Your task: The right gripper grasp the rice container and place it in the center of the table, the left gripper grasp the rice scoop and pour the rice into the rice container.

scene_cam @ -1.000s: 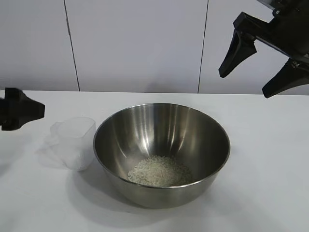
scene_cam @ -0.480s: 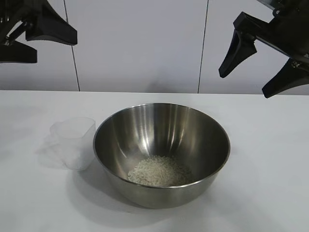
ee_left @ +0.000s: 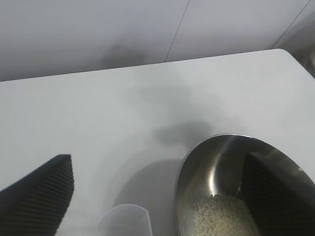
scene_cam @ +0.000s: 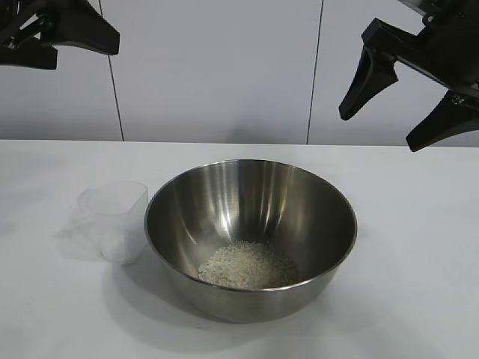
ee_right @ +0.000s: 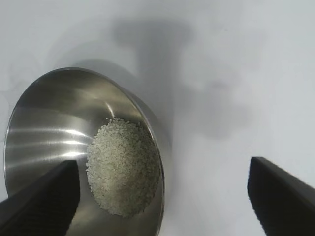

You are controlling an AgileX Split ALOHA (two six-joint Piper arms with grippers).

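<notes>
Resting below left pincer (scene_cam: 52, 46): rice scoop (scene_cam: 114, 220).

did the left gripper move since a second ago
Yes. The left gripper has risen from partway above the table near the rice scoop to high against the back wall, open and empty.

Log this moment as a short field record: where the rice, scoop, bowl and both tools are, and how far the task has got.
rice container: upright on the table, near its middle
rice: pale heap in the container's bottom
rice scoop: on the table beside the container, at its left in the exterior view; looks empty, not held
left tool: open, empty, high above the table at the exterior view's upper left
right tool: open, empty, raised at the upper right
task stage: rice poured, scoop set down, both tools clear of the objects
</notes>
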